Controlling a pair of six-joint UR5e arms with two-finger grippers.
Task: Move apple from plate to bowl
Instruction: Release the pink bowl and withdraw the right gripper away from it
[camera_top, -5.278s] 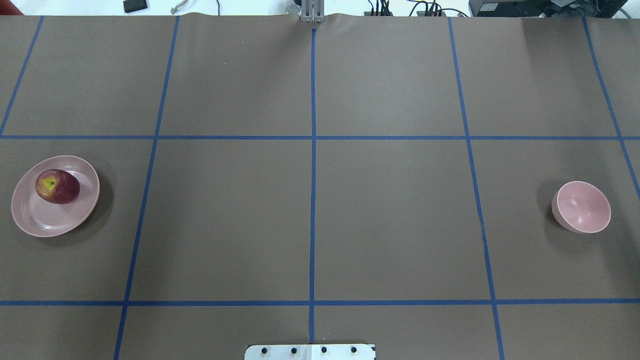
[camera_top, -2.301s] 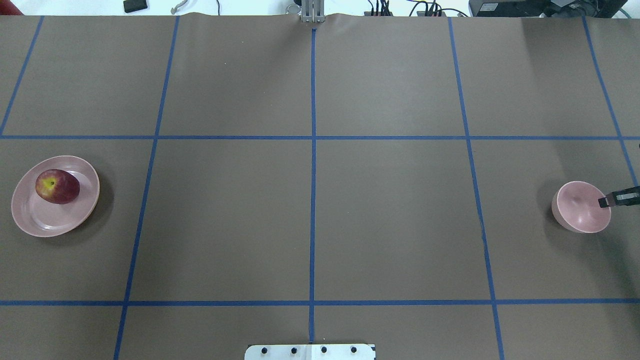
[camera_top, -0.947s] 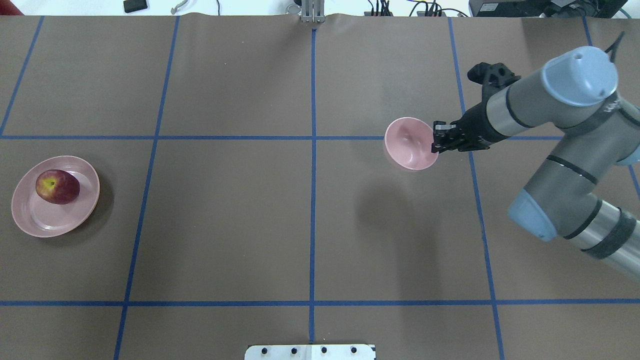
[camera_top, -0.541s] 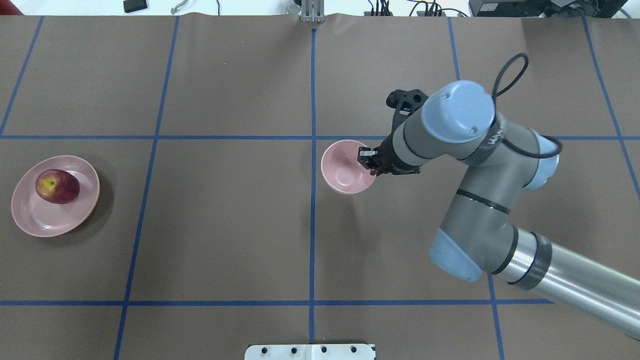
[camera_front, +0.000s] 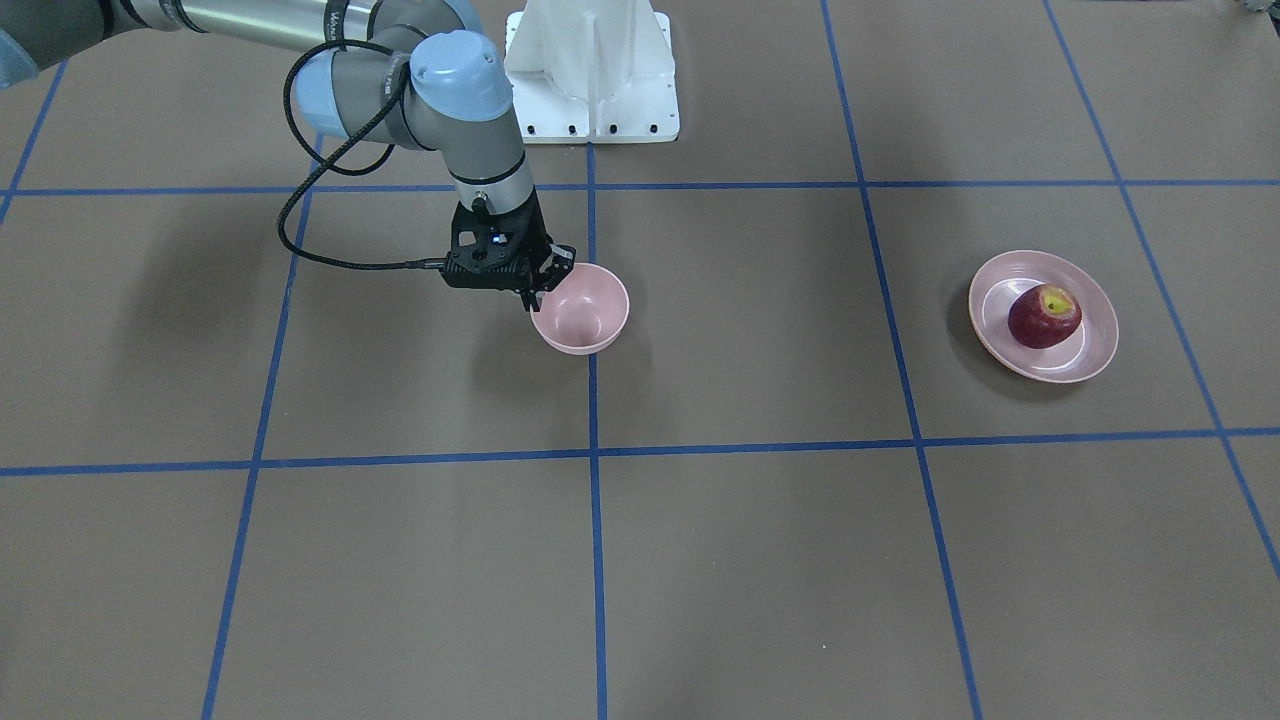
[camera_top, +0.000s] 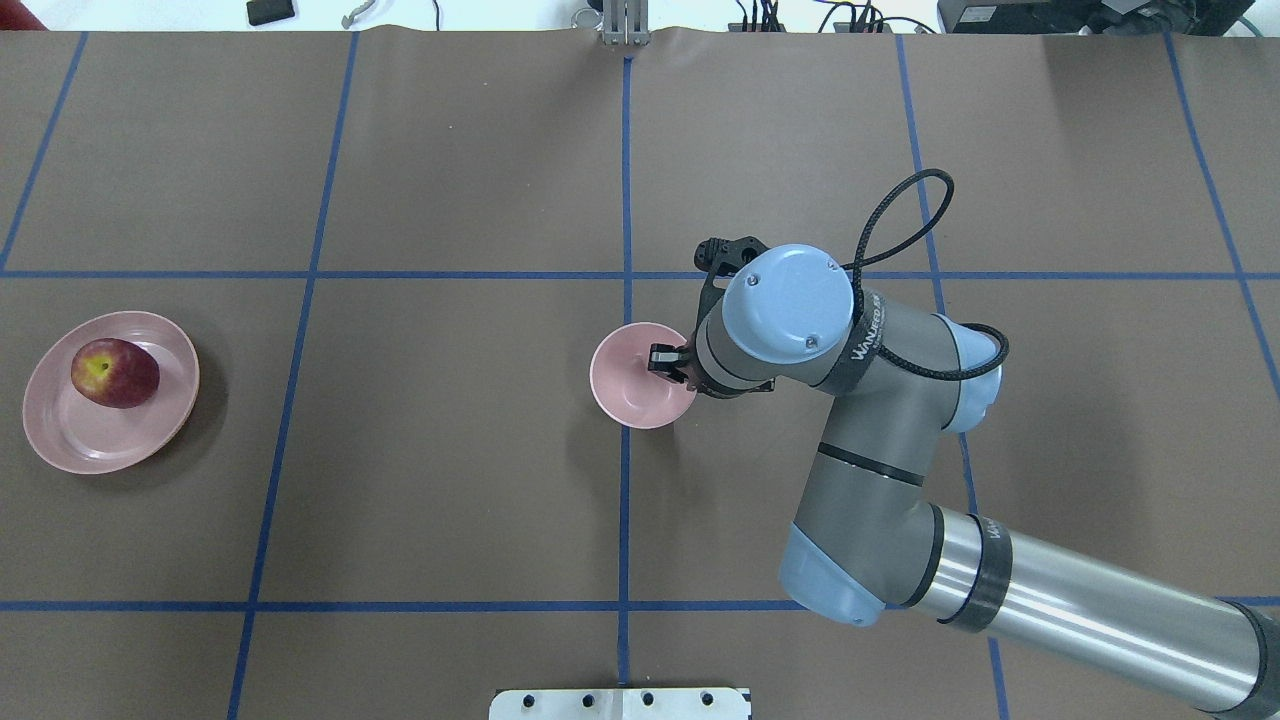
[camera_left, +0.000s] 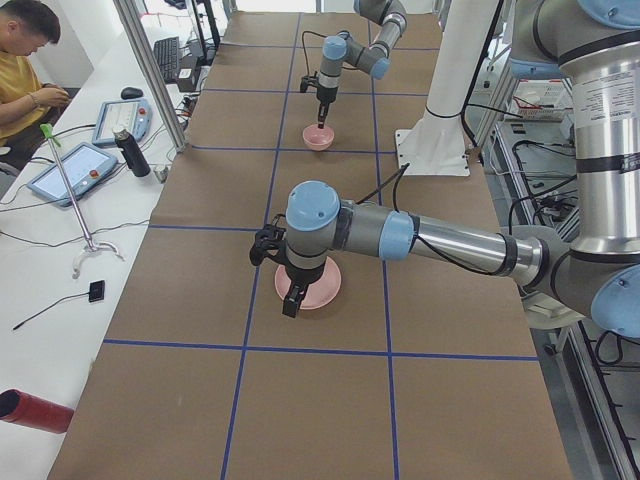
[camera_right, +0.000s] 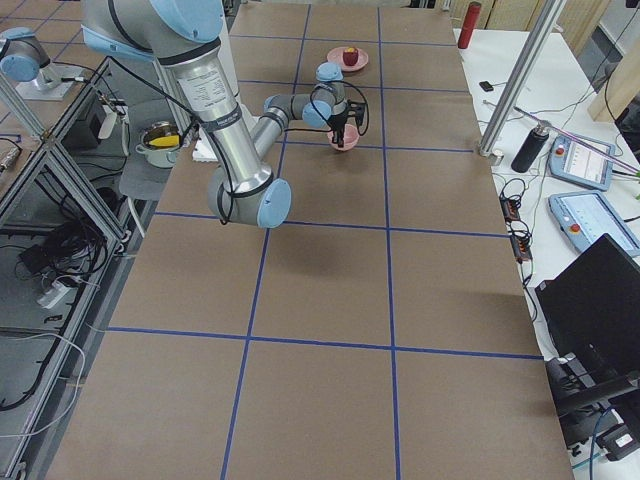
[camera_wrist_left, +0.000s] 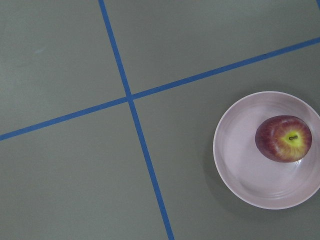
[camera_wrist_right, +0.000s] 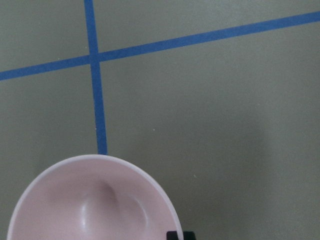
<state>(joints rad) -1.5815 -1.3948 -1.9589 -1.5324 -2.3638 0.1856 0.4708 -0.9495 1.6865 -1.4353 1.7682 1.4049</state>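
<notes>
The dark-red apple (camera_top: 115, 372) lies in the wide pink plate (camera_top: 60, 440) at the table's left; it also shows in the front view (camera_front: 1044, 315) and the left wrist view (camera_wrist_left: 283, 138). My right gripper (camera_top: 662, 362) is shut on the rim of the small pink bowl (camera_top: 632, 388) near the table's centre line, low at the table. The bowl is empty (camera_wrist_right: 90, 205). My left gripper (camera_left: 290, 300) shows only in the left side view, held high in front of the plate (camera_left: 325, 290). I cannot tell whether it is open or shut.
Blue tape lines (camera_top: 626, 200) divide the brown table into squares. The white robot base plate (camera_front: 590, 60) stands at the table's robot side. A person and tablets (camera_left: 75, 170) are beside the table's far long edge.
My right arm took the bowl by its rim at the table's right, carried it left to the centre line and lowered it. The apple and plate have not moved.
</notes>
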